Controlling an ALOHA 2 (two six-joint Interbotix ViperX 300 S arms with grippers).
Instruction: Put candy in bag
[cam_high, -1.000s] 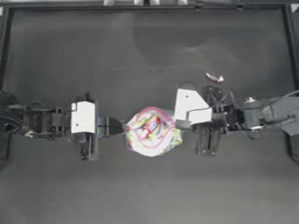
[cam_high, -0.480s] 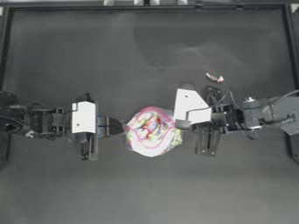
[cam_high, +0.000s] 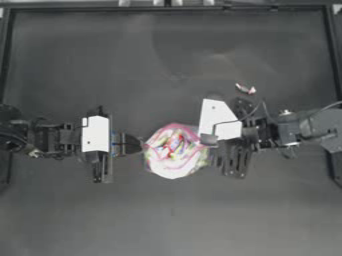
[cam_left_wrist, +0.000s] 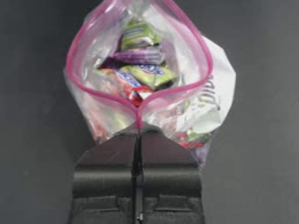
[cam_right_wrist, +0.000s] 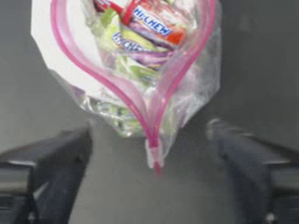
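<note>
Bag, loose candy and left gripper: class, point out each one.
Bag (cam_high: 172, 152), top view, middle of its filled body.
Candy (cam_high: 246, 89), top view, its wrapper.
Left gripper (cam_left_wrist: 138, 142), left wrist view, between the tips.

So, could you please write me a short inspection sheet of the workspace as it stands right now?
Surface: dark table, bare around the work area.
Job's things: the bag lies mid-table, its pink-strip mouth open and wrapped sweets inside; the candy lies on the table apart from it, behind the right arm.
Clutter: nothing seen.
Grippers: the left pincer is shut on the near corner of the bag's mouth; the right pincer is open, its jaws either side of the opposite corner without touching it.
Cables: thin wires loop over the right arm.
Surroundings: a raised frame edges the table; nothing else seen.
</note>
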